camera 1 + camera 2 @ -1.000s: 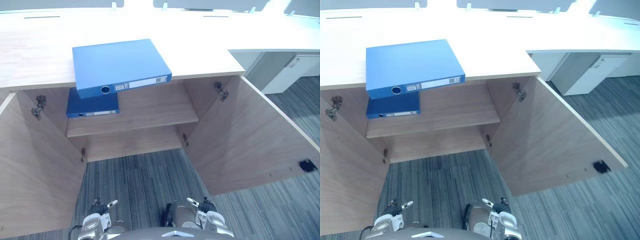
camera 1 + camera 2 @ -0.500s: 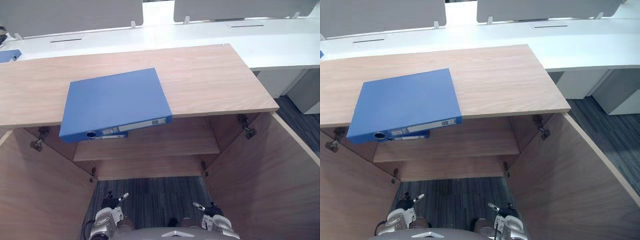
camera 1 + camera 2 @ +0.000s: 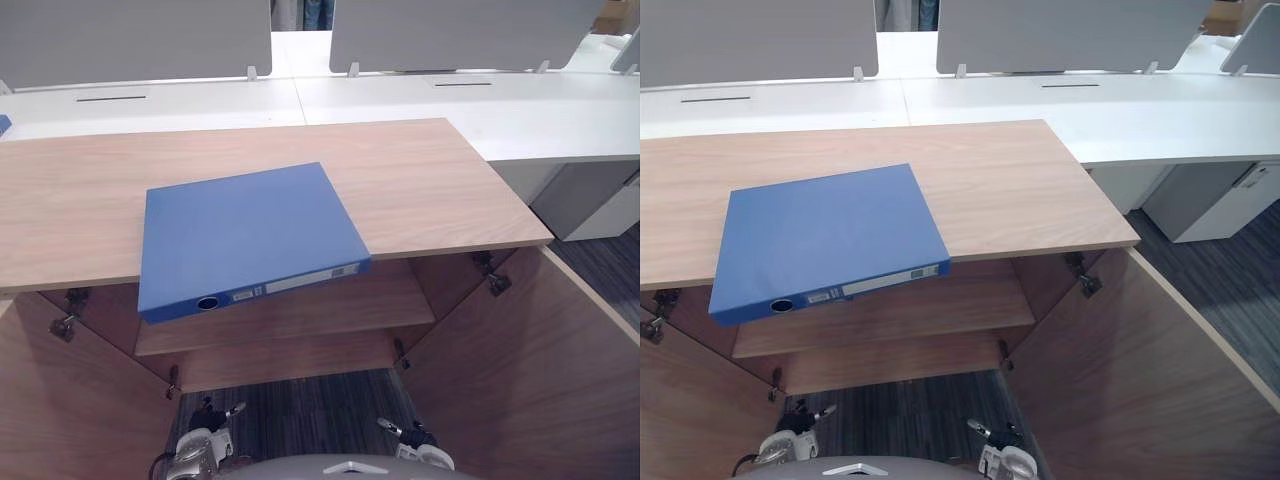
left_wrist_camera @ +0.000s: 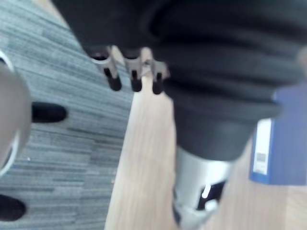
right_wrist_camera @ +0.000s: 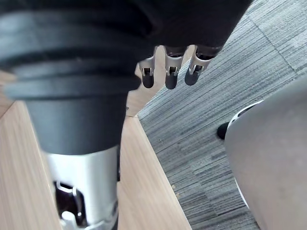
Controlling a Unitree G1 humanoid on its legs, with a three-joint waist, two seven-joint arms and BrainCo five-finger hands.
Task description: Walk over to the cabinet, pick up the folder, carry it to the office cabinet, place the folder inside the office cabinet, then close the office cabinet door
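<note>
My left hand (image 4: 114,79) hangs low near the floor, fingers loose and straight, holding nothing. The flat blue ring-binder folder (image 3: 245,235) lies on the light wooden cabinet top (image 3: 430,190), left of centre, its near spine edge jutting over the front. My right hand (image 5: 167,74) hangs likewise, empty. I judge step 1, the approach, nearly done; next, both hands must rise to the folder. Its white spine label (image 3: 300,282) is too small to read.
</note>
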